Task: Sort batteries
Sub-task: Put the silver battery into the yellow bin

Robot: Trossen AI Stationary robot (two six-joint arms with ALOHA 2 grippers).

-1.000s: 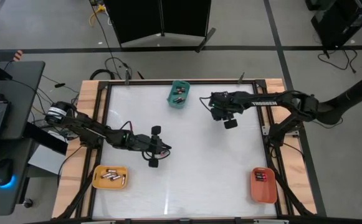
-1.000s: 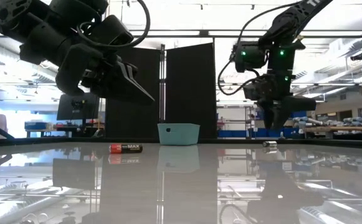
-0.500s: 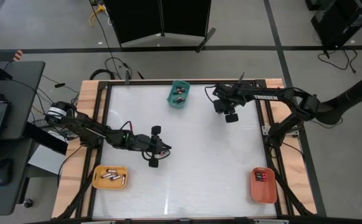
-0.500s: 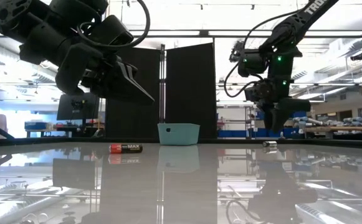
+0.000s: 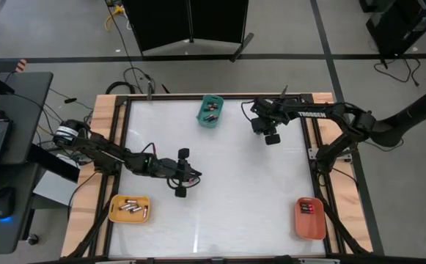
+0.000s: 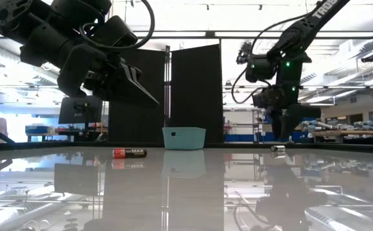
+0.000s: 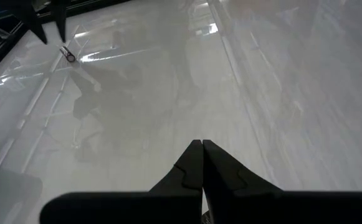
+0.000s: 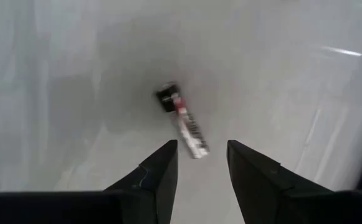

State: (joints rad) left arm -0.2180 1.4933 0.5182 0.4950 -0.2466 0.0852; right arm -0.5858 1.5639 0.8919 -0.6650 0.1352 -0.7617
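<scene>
Right gripper (image 8: 200,163) jaws apart, nothing between them, hovering over a slim silvery battery (image 8: 183,121) with a dark end cap, lying flat on the tabletop (image 5: 234,198) right of the teal tray (image 5: 211,110). Since a second ago the right arm has swung from lower and closer to the teal tray out toward the tabletop's far right corner; barely any shift in the last half second. Left gripper (image 7: 202,167) jaws pressed together, empty, unmoved, well below the teal tray toward the yellow tray (image 5: 130,209).

Tabletop glossy, white, reflective, wooden frame. Trays are small shallow plastic bins: teal holds a few cells (image 5: 212,111), yellow holds several silvery ones (image 5: 130,207), orange tray (image 5: 309,218) holds dark red-marked ones (image 5: 309,208). Low view shows a black-and-red battery (image 6: 130,153) printed MAX, left of the teal tray.

Cell counts in trays too small to tell. In the high view the right arm covers the slim battery.
</scene>
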